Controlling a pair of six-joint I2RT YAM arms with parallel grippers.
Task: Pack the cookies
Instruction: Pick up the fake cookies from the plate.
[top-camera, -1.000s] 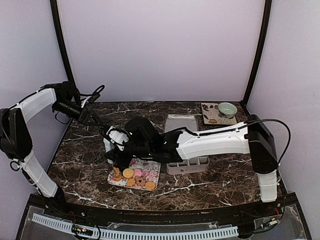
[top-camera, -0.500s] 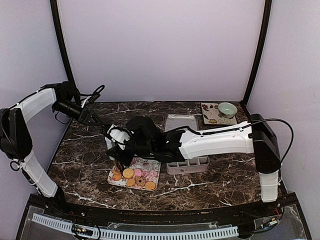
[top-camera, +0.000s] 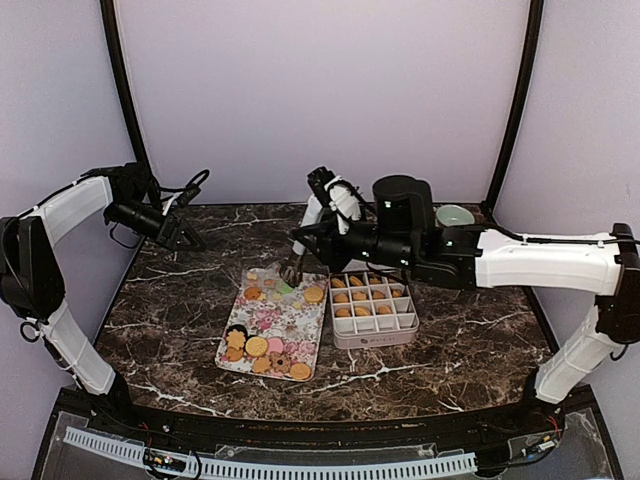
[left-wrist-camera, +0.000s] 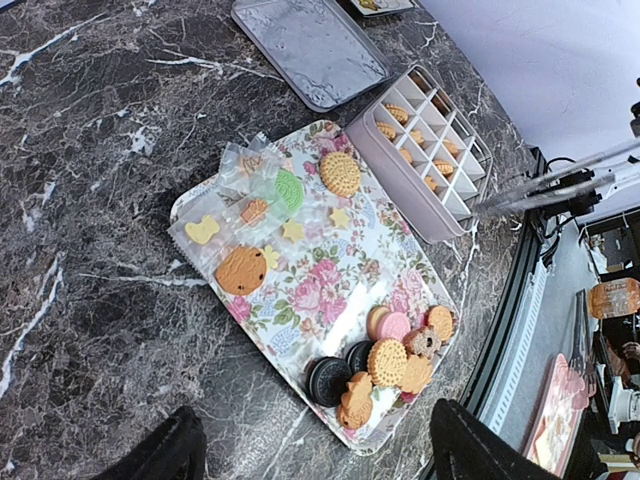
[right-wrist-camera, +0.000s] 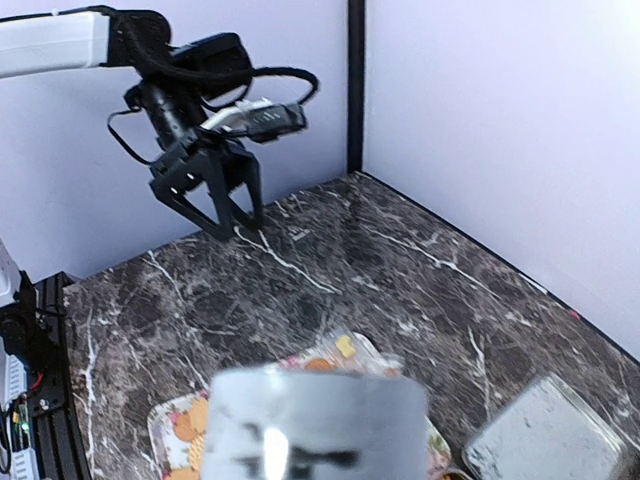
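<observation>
The cookies lie on a floral tray (top-camera: 300, 318): a heap (top-camera: 262, 352) at its near end and a few (top-camera: 285, 290) at its far end. More tan cookies (top-camera: 365, 297) fill cells of the grey divided box (top-camera: 374, 338) beside it. My right gripper (top-camera: 322, 222) hangs above the tray's far end, shut on metal tongs (top-camera: 296, 262) that point down at it. I cannot tell whether the tips hold a cookie. The tongs' end blurs the right wrist view (right-wrist-camera: 320, 425). Over the back left corner my left gripper (top-camera: 180, 238) (left-wrist-camera: 315, 460) stands open and empty.
A clear lid (top-camera: 362, 245) lies behind the box. At the back right a small tray carries a green bowl (top-camera: 455, 218). Clear bags with little cookies (left-wrist-camera: 225, 215) rest on the floral tray's far end. Walls close the table on three sides.
My right arm has swung from low over the tray's near left end up and back to the right, uncovering tray and box. Its jaws have narrowed. The left arm is still.
</observation>
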